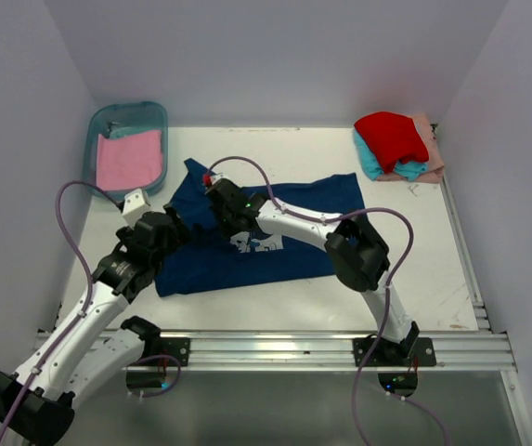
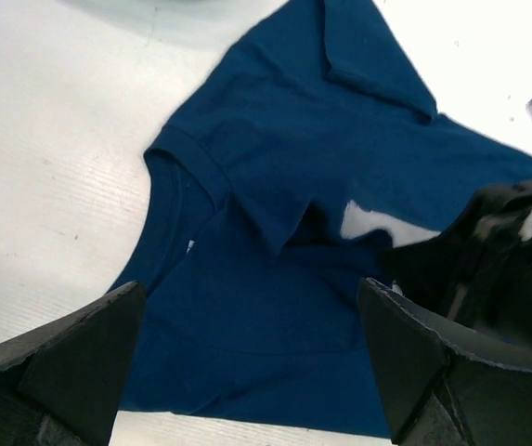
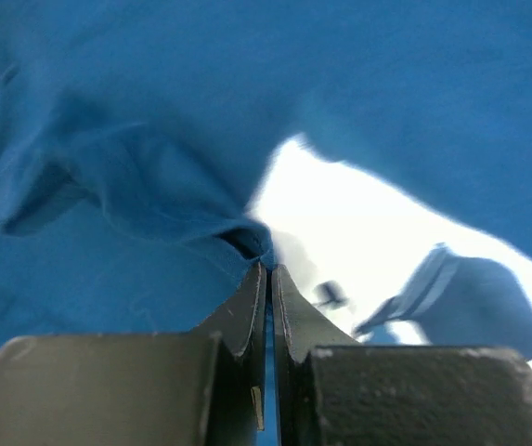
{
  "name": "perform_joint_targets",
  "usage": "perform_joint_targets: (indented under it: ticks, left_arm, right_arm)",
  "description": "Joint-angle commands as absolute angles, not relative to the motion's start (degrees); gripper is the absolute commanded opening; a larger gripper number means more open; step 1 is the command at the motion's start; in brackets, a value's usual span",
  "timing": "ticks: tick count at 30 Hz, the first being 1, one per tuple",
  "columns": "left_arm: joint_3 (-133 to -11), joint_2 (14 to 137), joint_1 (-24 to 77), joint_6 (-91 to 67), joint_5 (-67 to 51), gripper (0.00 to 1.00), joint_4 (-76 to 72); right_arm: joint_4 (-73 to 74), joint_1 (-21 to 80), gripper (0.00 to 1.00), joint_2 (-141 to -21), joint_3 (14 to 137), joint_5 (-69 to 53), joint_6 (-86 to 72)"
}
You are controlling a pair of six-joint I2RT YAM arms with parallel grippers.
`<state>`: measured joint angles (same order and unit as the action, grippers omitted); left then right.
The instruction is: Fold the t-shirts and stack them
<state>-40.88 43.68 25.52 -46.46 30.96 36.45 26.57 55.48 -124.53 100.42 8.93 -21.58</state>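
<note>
Top external: t-shirt [image 1: 321, 200] within table [image 1: 414, 269] edges

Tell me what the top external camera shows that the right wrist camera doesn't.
Only the top view: the teal bin holding a pink t-shirt, and the folded pile topped by a red t-shirt at the far right corner. Only the right wrist: the right fingers shut, pinching a cloth fold. Both: the navy blue t-shirt and its pale print.
</note>
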Motion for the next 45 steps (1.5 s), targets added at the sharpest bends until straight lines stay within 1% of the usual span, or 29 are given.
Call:
perform_joint_targets:
  ticks: [1,12,17,24,33,34,36,37,38,39,40,43,45]
  left_arm:
    - [-39.55,45.26,25.22,-44.39,28.66,1.0,32.35]
    - [-38.06,51.85,25.22,-41.4,24.26,1.0,27.34]
    - [-37.44,53.87,25.22,-40.43,23.56,0.99,26.19]
    - [-35.6,55.98,25.22,-38.76,22.06,0.99,21.81]
    - [-34.72,58.8,25.22,-37.79,20.13,0.98,18.64]
    - [-34.72,59.49,25.22,-37.79,20.04,0.98,18.55]
    - [-34.63,60.2,25.22,-37.88,19.69,0.98,18.2]
    - [-34.63,60.29,25.22,-37.88,19.6,0.98,18.11]
    - [-34.54,60.47,25.22,-37.88,19.51,0.98,18.02]
    - [-34.54,60.47,25.22,-37.88,19.51,0.98,17.76]
    - [-34.54,60.38,25.22,-37.79,19.42,0.98,17.49]
    - [-34.19,60.12,25.22,-36.65,18.72,0.98,15.48]
    - [-33.75,59.68,25.22,-35.16,18.28,0.97,12.59]
  right_arm:
    - [24.36,52.83,0.0,-120.76,100.11,13.8,-22.76]
    - [21.18,49.4,0.0,-125.5,103.27,11.16,-20.48]
    - [22.32,49.13,0.0,-127.79,106.34,10.2,-19.69]
    - [21.27,49.13,0.0,-126.22,103.71,10.46,-20.3]
    - [22.5,49.13,0.0,-121.64,98.26,15.11,-21.71]
    - [23.11,49.13,0.02,-120.86,98.0,15.38,-22.41]
    - [23.64,49.65,0.17,-120.06,97.03,16.78,-22.76]
    - [23.64,49.75,0.35,-119.19,96.16,17.66,-23.02]
    - [23.64,50.09,0.46,-118.74,95.72,18.88,-23.11]
    - [23.73,50.27,0.53,-118.31,95.36,19.24,-23.12]
    - [23.3,50.36,0.63,-117.95,94.4,19.34,-23.12]
    - [20.93,50.45,0.73,-115.32,92.38,19.69,-23.38]
    - [19.61,50.45,0.76,-112.77,90.1,20.39,-23.2]
